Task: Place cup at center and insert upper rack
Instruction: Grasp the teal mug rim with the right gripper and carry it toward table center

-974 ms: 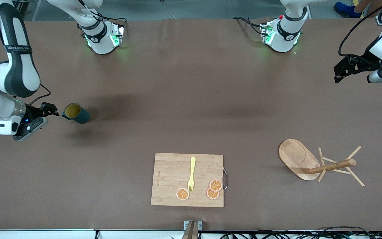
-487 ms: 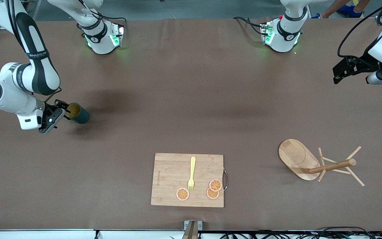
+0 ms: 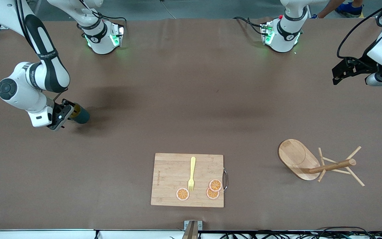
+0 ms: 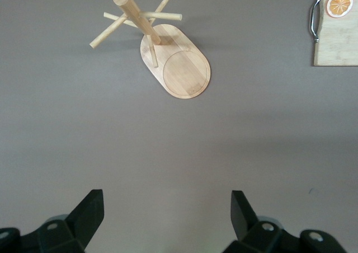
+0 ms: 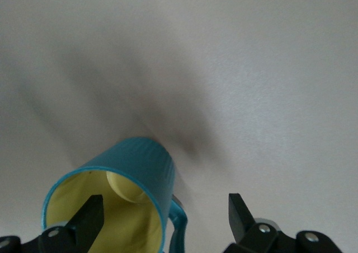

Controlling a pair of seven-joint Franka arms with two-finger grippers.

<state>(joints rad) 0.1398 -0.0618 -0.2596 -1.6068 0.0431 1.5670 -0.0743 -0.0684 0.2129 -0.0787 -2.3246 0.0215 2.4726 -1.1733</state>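
The teal cup (image 3: 82, 115) stands upright toward the right arm's end of the table, its yellow mouth facing my right gripper (image 3: 67, 111). That gripper is open at the cup's rim. In the right wrist view one finger (image 5: 91, 215) sits inside the mouth of the cup (image 5: 142, 162), and the other stands outside past the handle. The wooden upper rack (image 3: 297, 156) stands upright toward the left arm's end, nearer the front camera. My left gripper (image 3: 335, 75) waits open over bare table; its wrist view shows the rack (image 4: 182, 69) off from the gripper (image 4: 166, 201).
A bamboo cutting board (image 3: 171, 179) lies near the front edge at mid-table, carrying a yellow fork (image 3: 191, 174) and orange slices (image 3: 215, 185). Its handle end (image 4: 334, 37) shows in the left wrist view. Brown tabletop (image 3: 191, 109) stretches between cup and rack.
My right arm has swung in and brought its open gripper up to the cup's mouth. The cup and rack have not moved, and the left gripper has barely shifted.
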